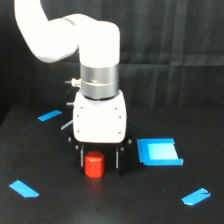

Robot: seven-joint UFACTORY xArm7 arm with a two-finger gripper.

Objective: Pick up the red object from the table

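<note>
The red block point(93, 165) stands upright on the worktop point(60, 205), lower centre, directly between the spread fingers of the tool point(99, 161).

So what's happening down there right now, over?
Hand low over table, fingers either side of red block. No grip. Block looks on the table. Blue square alongside, clear of it.

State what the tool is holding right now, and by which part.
The red object sits between the fingers of the tool, low on the table. That the fingers do not clamp its sides can be told from the exterior view.
</note>
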